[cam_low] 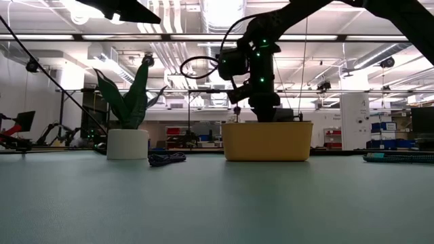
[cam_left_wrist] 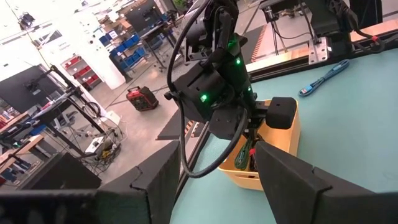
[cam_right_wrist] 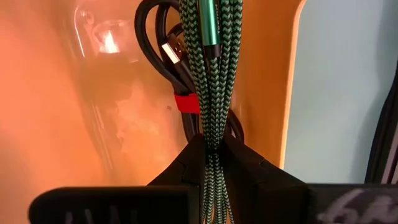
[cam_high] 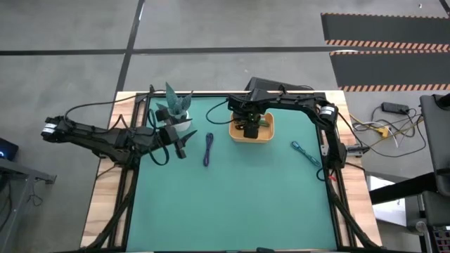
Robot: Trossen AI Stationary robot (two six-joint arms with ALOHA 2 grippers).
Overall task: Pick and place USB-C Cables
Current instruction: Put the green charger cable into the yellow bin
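Teal-green matting covers the table (cam_high: 232,204), smooth and flat, framed by pale wood edges. The yellow tray (cam_high: 267,135) sits toward the far side, a glossy shallow tub with rounded corners. Right gripper (cam_right_wrist: 211,149) hangs inside it, fingers pinched on the green cable (cam_right_wrist: 214,74), a braided, woven-textured bundle dangling over the black-and-red cable (cam_right_wrist: 180,81), which already lies in the tray, smooth-jacketed with a red band. Judged progress: one cable placed, a second about to be released, two left. The dark blue cable (cam_high: 209,150) lies loose on the mat between plant and tray; the teal cable (cam_high: 306,154) lies right of the tray. Left gripper (cam_high: 181,148) waits near the potted plant (cam_high: 176,112), fingers half open, empty.
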